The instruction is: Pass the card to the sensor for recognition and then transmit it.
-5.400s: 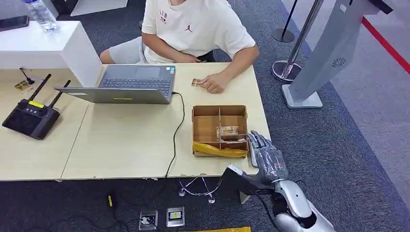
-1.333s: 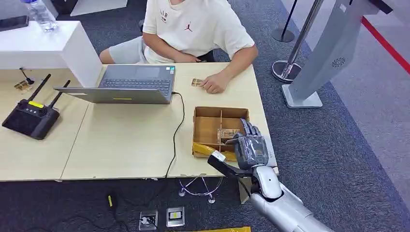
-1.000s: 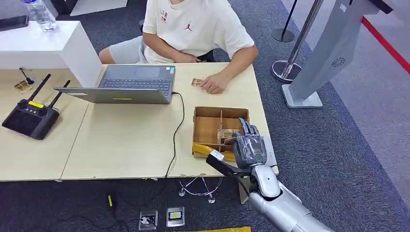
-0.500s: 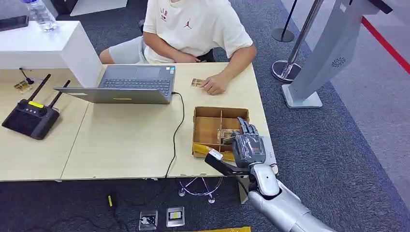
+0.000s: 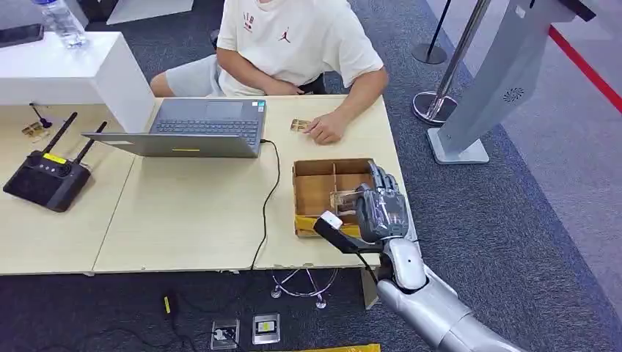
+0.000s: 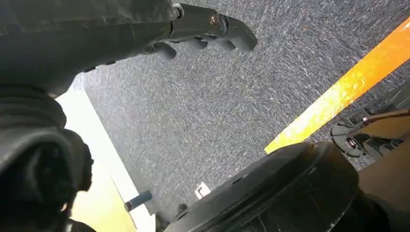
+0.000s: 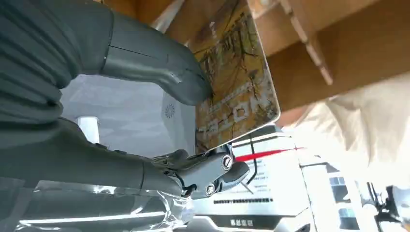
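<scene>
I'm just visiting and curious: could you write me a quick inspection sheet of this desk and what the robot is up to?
Surface: pale wooden table.
Job's things: card, cardboard divider box.
Clutter: laptop, black antenna device, small card by a person's hand.
Hands: right hand over the box, pinching the card; left hand hanging above carpet.
Cables: black cable from laptop off the table edge.
Surroundings: seated person, grey kiosk.

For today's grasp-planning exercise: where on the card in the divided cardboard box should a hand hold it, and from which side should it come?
Pinch the card by one edge, thumb on one flat face and fingers on the other, as the right hand does, coming from above the open-topped box, since its walls block the sides.
</scene>
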